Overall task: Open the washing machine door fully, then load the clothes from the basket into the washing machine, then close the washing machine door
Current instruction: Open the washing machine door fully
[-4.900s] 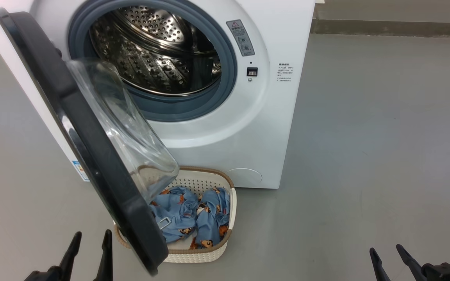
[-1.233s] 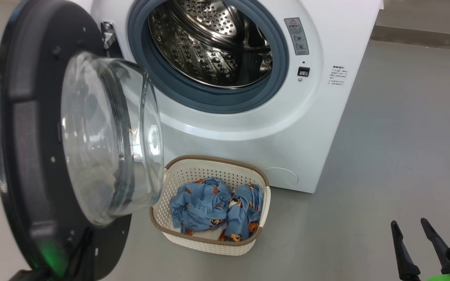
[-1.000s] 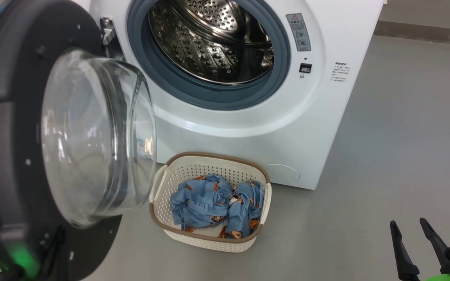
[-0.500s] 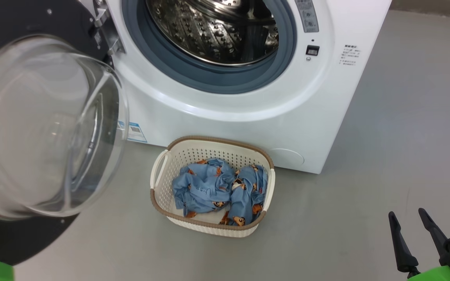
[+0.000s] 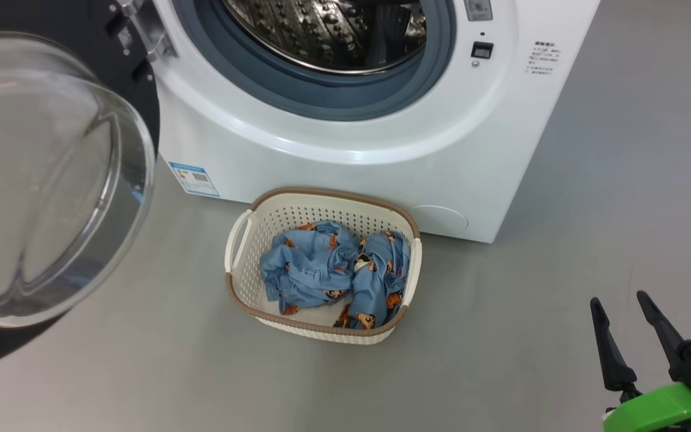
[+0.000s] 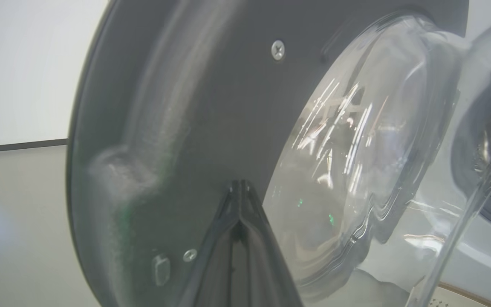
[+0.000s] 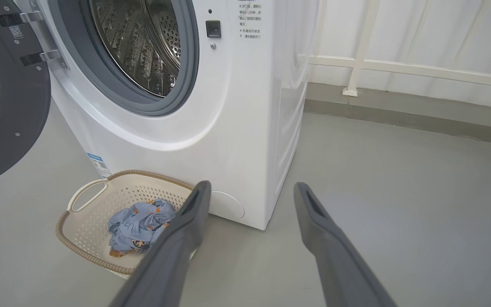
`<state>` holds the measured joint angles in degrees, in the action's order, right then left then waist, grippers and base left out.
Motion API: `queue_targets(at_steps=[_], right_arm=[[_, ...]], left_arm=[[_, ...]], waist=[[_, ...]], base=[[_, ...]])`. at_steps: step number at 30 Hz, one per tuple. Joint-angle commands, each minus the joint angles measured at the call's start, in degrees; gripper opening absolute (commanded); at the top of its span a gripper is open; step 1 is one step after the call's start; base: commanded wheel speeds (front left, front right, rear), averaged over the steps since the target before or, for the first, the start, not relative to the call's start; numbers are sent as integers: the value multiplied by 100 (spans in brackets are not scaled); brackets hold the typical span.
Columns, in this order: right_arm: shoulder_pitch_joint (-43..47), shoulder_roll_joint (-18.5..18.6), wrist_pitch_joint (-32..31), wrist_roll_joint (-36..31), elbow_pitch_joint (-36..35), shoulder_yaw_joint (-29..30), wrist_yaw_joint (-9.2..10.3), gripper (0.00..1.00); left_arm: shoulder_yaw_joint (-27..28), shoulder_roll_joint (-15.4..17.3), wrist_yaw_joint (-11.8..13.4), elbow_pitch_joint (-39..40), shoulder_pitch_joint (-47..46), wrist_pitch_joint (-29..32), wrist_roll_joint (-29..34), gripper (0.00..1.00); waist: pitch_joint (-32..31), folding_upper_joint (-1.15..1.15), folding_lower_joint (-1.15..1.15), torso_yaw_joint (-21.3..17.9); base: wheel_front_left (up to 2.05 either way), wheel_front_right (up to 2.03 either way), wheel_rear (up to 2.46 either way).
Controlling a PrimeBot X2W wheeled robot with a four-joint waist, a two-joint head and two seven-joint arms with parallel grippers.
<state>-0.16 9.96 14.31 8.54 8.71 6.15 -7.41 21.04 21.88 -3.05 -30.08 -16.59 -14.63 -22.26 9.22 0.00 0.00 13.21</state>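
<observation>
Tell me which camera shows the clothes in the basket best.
Head view: it looks down into the basket, so the clothes lie unobstructed. The right wrist view sees them side-on, partly behind one of its fingers. The left wrist view faces the washing machine door.

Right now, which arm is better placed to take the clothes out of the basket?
Probably right. The right gripper is open and free, over the floor right of the basket holding the clothes. The left gripper is shut, its fingers at the washing machine door.
</observation>
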Motion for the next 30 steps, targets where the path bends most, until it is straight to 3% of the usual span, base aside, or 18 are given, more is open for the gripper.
queue_targets(at_steps=[1,18,30], right_arm=[[-145,114,69,-91,-153,-162,-8,100],[-546,203,69,-115,-294,-275,-8,100],[-600,153,69,-88,-241,-317,-8,100]], left_arm=[[299,446,7,49,-275,-36,60,0],[1002,1035,-363,-1357,-1555,-37,588,0],[1187,846,-433,-1418,-1519,-37,799,0]], waist=[[71,0,0,-41],[688,0,0,-223],[583,0,0,-216]], base=[[0,0,0],[0,0,0],[0,0,0]])
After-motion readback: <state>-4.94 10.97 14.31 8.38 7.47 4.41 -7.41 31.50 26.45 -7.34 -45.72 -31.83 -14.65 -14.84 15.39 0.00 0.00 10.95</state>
